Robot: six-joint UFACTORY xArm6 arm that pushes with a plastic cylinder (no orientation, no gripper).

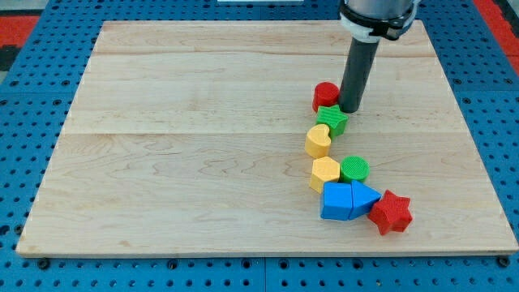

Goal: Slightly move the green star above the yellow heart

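The green star (332,118) sits right of the board's middle, touching the upper right of the yellow heart (318,140). A red cylinder (326,95) stands just above and left of the star, touching it. My tip (350,109) rests on the board at the star's upper right edge, right of the red cylinder. The dark rod rises from there to the view's top.
Below the heart lie a yellow hexagon (324,173), a green cylinder (353,169), a blue cube (336,201), a blue triangle (364,198) and a red star (391,212) in a curved row. The wooden board (162,162) lies on a blue pegboard.
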